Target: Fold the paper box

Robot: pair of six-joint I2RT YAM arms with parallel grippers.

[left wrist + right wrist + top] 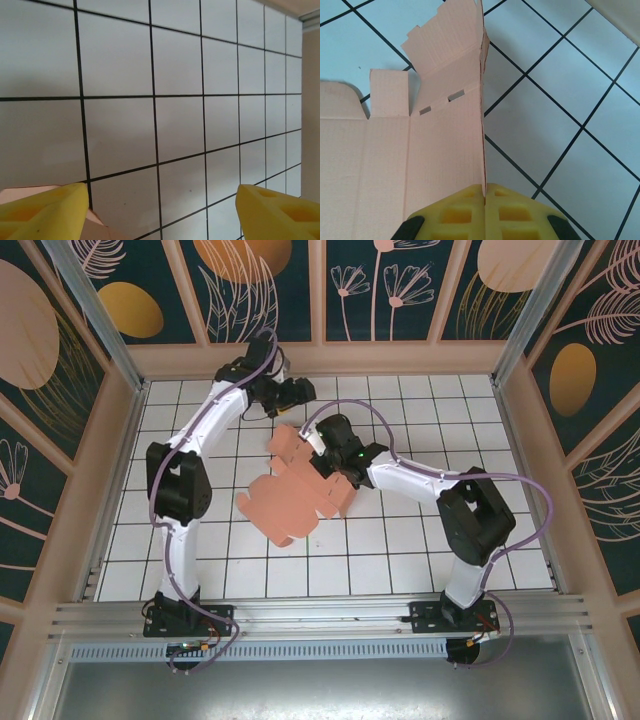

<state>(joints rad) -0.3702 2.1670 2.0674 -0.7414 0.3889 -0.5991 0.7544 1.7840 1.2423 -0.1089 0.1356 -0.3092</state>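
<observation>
Right jaws pinching paper box (445, 150) crease, left jaws apart

Matt pink card paper box (445, 150), smooth tiled table (400, 560)

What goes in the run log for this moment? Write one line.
paper box: unfolded sheet on table | right gripper: shut on paper box edge | left gripper: open, holding nothing, by sheet's far corner
</observation>
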